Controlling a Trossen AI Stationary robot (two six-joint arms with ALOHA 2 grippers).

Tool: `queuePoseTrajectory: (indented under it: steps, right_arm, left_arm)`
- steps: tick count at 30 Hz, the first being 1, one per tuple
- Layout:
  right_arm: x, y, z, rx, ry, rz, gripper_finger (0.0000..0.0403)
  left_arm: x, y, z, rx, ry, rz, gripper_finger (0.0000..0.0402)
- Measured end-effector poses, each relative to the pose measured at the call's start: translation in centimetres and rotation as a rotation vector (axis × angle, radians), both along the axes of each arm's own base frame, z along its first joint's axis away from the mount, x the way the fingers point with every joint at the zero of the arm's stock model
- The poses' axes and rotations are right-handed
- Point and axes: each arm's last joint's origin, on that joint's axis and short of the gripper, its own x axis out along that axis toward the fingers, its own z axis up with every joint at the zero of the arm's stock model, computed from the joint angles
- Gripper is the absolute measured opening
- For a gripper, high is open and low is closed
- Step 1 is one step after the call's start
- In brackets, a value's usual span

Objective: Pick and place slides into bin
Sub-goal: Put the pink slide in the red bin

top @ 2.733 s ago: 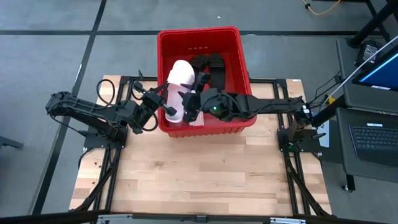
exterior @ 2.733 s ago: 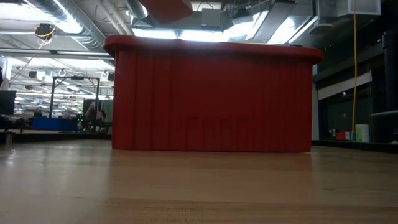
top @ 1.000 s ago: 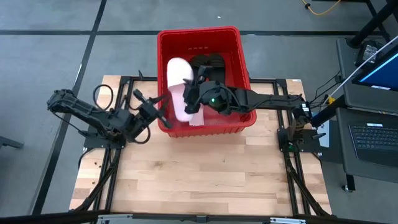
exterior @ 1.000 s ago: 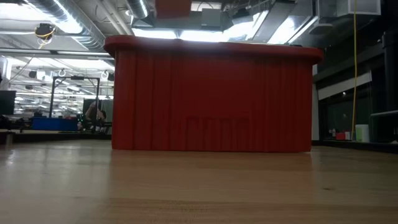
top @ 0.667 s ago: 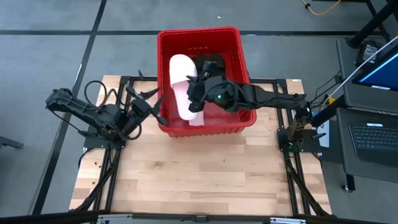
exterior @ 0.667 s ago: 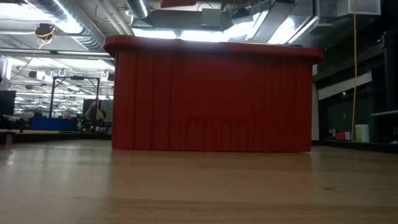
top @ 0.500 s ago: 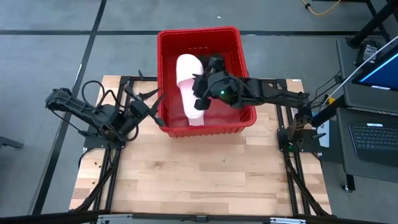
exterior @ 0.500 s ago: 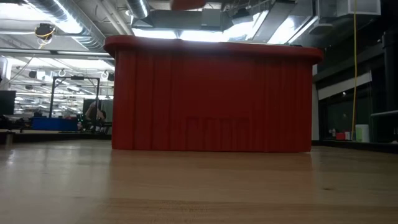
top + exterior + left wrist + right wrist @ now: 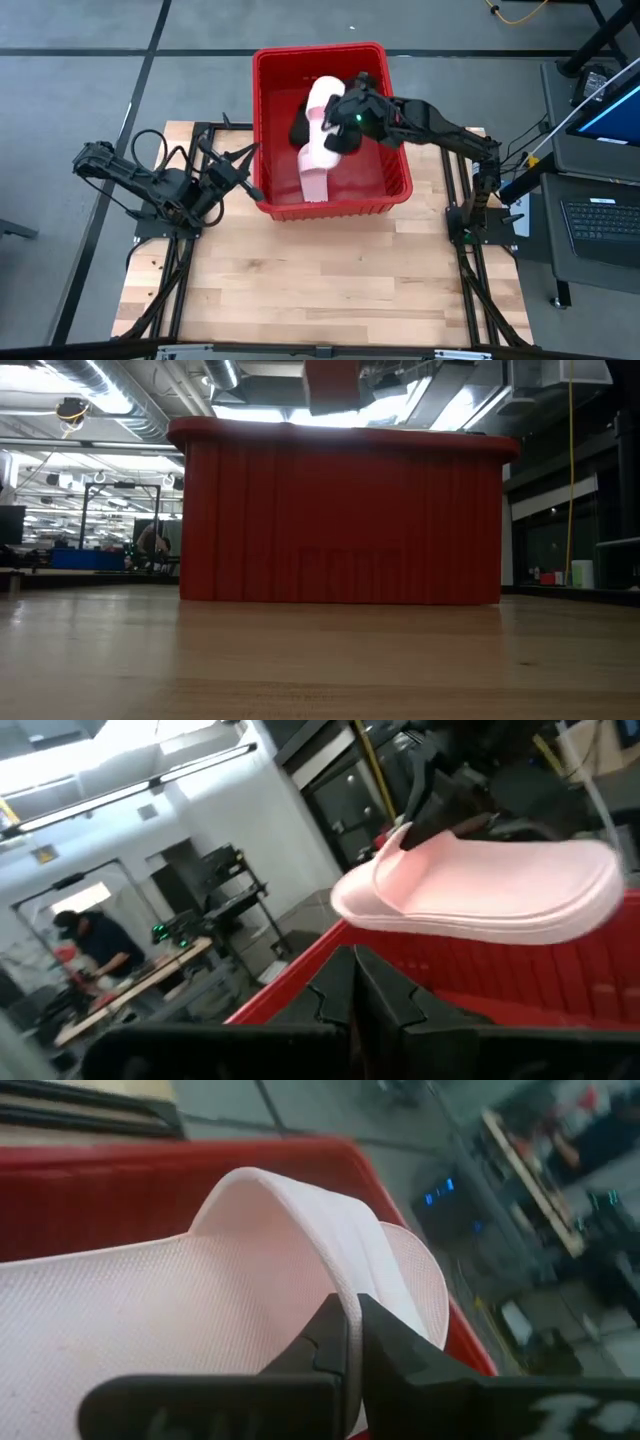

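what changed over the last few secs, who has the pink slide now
The left claw let go of the pink slide, shut, and drew back outside the bin's left wall. The right claw, shut on the slide, carried it farther back and to the right over the bin. The bin stayed put.

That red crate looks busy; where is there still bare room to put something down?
The wooden table in front of the red crate lies bare between the two arm frames. Inside the crate there is still bare floor at the left and front right; the right pincer holds a pink slide there, beside a black slide.

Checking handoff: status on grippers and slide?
Right gripper shut on pink slide, over bin. Left gripper shut, empty, outside bin's left wall. Nothing blocking.
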Motion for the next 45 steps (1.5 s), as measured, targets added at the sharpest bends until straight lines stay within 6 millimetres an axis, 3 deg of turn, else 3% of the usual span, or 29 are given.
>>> queuePoseTrajectory:
  steps: [15,20,24,31,45]
  right_arm:
    - [1.4,-5.7,-8.5,0.137,0.149,-0.077,0.0013]
    - [1.5,-7.8,-11.4,0.222,0.104,-0.031,0.0013]
    - [0.5,-9.1,-12.1,0.230,0.009,0.029,0.0013]
    - [-2.4,-9.0,-12.7,0.209,-0.049,0.097,0.0013]
    - [-9.6,-5.7,-16.5,0.139,-0.161,0.124,0.0013]
  left_arm:
    - [0.1,0.0,-0.9,-0.040,0.013,0.053,0.0002]
    - [0.0,0.1,-0.9,-0.046,0.016,0.092,0.0001]
    - [0.0,0.1,-0.9,-0.047,0.017,0.095,0.0002]
    - [0.0,0.1,-0.9,-0.047,0.017,0.095,0.0002]
    - [0.1,0.7,-0.9,-0.066,-0.015,0.121,0.0002]
